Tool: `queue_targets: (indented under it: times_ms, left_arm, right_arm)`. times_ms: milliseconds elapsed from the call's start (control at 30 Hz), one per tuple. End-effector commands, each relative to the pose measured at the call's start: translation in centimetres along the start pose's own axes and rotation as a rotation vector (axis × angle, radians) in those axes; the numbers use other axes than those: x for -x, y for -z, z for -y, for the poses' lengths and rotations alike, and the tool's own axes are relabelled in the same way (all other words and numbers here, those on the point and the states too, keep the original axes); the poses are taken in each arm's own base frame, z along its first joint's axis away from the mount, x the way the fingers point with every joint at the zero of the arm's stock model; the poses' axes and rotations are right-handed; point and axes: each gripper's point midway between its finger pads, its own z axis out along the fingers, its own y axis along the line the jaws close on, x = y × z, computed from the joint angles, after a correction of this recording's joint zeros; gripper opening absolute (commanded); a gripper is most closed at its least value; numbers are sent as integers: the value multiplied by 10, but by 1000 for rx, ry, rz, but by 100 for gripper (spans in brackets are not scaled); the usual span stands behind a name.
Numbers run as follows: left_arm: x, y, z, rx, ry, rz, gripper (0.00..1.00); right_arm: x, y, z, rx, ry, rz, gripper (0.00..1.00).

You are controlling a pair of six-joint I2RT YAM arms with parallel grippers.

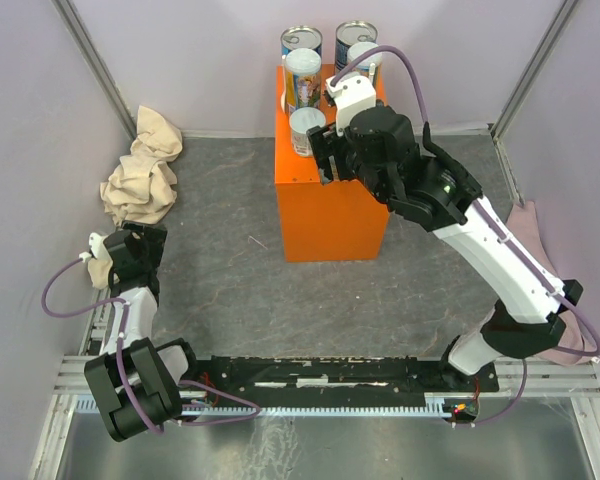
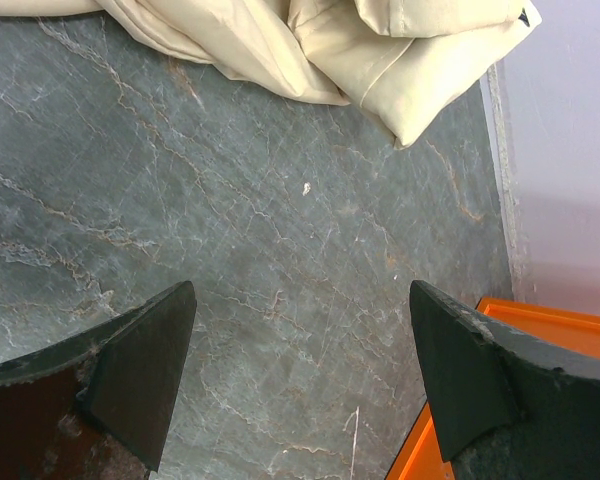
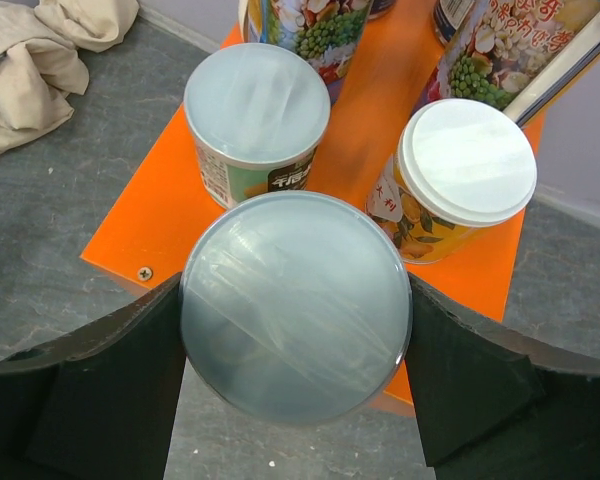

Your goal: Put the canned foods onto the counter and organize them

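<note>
My right gripper [image 3: 295, 310] is shut on a can with a clear pale lid [image 3: 295, 305], one finger against each side. The can is at the near edge of the orange counter [image 3: 165, 215]; whether it rests on the counter I cannot tell. Just behind it stand a clear-lidded can [image 3: 257, 105] and a white-lidded can [image 3: 467, 160], with taller fruit-labelled cans [image 3: 315, 25] further back. From above, the right gripper [image 1: 325, 165] covers the held can, and two blue tins [image 1: 302, 42] stand at the counter's [image 1: 330, 225] far end. My left gripper [image 2: 300, 380] hangs open over bare table.
A crumpled beige cloth [image 1: 145, 175] lies at the left wall, also showing in the left wrist view [image 2: 380, 50]. A pink cloth [image 1: 530, 225] lies under the right arm. The left gripper [image 1: 130, 245] sits low at the left. The counter's corner [image 2: 540, 320] is beside it.
</note>
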Motion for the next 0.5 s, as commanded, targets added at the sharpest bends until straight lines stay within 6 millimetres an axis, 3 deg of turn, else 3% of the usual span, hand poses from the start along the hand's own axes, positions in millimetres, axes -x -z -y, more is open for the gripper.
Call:
queue_targets:
  times_ms: [0,467]
  left_arm:
    - [8,-1,12,-46,31,23,93]
    - [7,-1,12,-48,33,21,93]
  right_arm:
    - [45,9,9,34,-134,124,10]
    - [36,-10,16,54,-182,52,14]
